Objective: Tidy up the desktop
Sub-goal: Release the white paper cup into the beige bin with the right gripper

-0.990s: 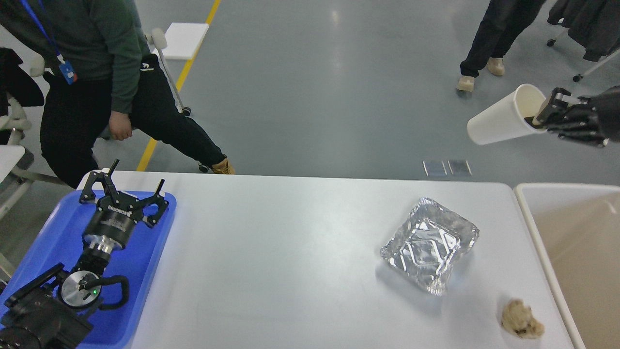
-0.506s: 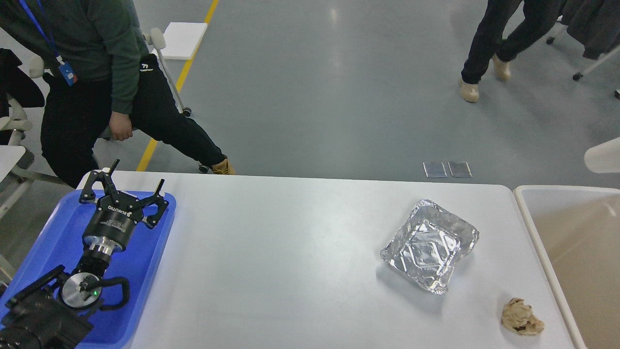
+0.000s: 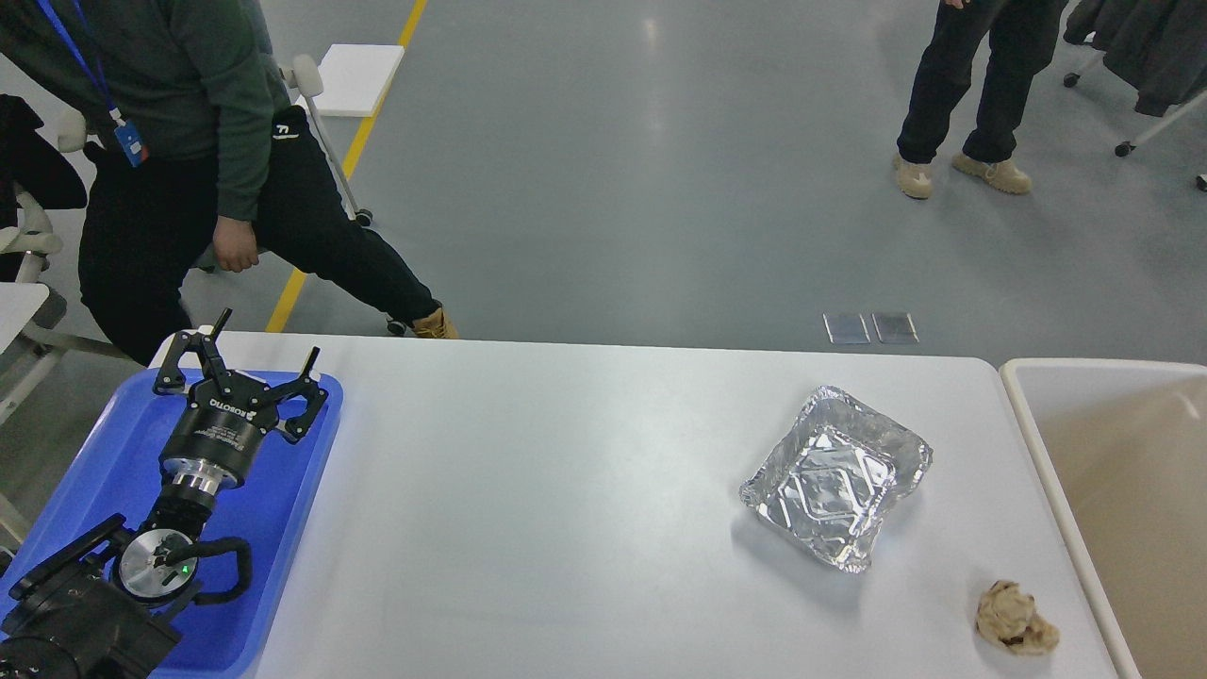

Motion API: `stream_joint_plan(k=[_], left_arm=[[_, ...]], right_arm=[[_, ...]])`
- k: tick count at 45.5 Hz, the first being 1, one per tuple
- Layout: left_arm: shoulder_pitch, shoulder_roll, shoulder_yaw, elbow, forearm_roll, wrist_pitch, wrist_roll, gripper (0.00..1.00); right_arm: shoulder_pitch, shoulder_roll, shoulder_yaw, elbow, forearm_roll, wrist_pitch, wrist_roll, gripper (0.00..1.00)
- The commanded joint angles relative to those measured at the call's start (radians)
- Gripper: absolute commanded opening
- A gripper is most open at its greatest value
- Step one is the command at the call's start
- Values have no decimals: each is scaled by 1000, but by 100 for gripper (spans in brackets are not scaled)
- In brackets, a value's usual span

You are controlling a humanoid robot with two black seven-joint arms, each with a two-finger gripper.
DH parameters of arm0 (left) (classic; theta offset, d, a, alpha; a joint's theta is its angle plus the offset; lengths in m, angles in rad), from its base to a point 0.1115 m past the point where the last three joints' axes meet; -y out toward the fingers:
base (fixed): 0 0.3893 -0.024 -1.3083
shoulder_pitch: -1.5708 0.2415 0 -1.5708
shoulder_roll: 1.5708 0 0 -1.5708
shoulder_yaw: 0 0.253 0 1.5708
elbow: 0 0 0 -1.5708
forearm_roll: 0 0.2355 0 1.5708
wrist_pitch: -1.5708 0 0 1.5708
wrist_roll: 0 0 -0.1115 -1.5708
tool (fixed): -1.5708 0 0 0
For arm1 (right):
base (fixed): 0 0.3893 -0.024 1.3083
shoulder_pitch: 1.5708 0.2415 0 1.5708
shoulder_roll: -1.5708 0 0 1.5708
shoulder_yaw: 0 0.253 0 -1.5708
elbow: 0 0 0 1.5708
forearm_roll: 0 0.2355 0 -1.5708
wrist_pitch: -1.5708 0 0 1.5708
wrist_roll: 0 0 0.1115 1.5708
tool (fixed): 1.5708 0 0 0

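Note:
The white desktop (image 3: 566, 509) fills the lower part of the head view. On its right side lies an empty crinkled foil tray (image 3: 836, 477). A crumpled brown paper ball (image 3: 1014, 620) lies near the front right corner. My left gripper (image 3: 267, 363) is open and empty, hovering over the blue tray (image 3: 123, 453) at the left end of the desktop. My right arm and gripper are out of view. The white paper cup is out of view too.
A beige white-rimmed bin (image 3: 1122, 471) stands against the desktop's right end. A person in a green top (image 3: 189, 141) sits just beyond the far left corner. Another person (image 3: 971, 94) stands on the floor at the back right.
My right gripper, which held a white paper cup above the bin's far side, has moved off to the right and out of view with the cup. The left arm has not moved.

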Motion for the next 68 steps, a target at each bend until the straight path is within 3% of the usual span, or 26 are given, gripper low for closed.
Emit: stream_joint_plan(k=[1,19,33,37,41,43,50,68], left_arm=[[0,0,0,0,0,0,0,99],[0,0,0,0,0,0,0,99],[0,0,0,0,0,0,0,99],[0,1,0,0,0,0,0,99],[0,1,0,0,0,0,0,99],[0,1,0,0,0,0,0,99],[0,0,0,0,0,0,0,99],[0,0,0,0,0,0,0,99]], right_arm=[[-146,75,66,-32,12,-94,-100,0],[-286,242,177,-34,11,-198,-139,0],[-288,253,198,-35,2,-223,-139,0],[-288,250,198,-34,-3,-241,-137,34],[-280,248,200,-34,-3,-254,-136,82],[-272,248,206,-32,-3,-266,-136,97],[-249,230,261,-16,-3,-263,-137,99],[51,12,355,172,-15,-182,-139,99]])
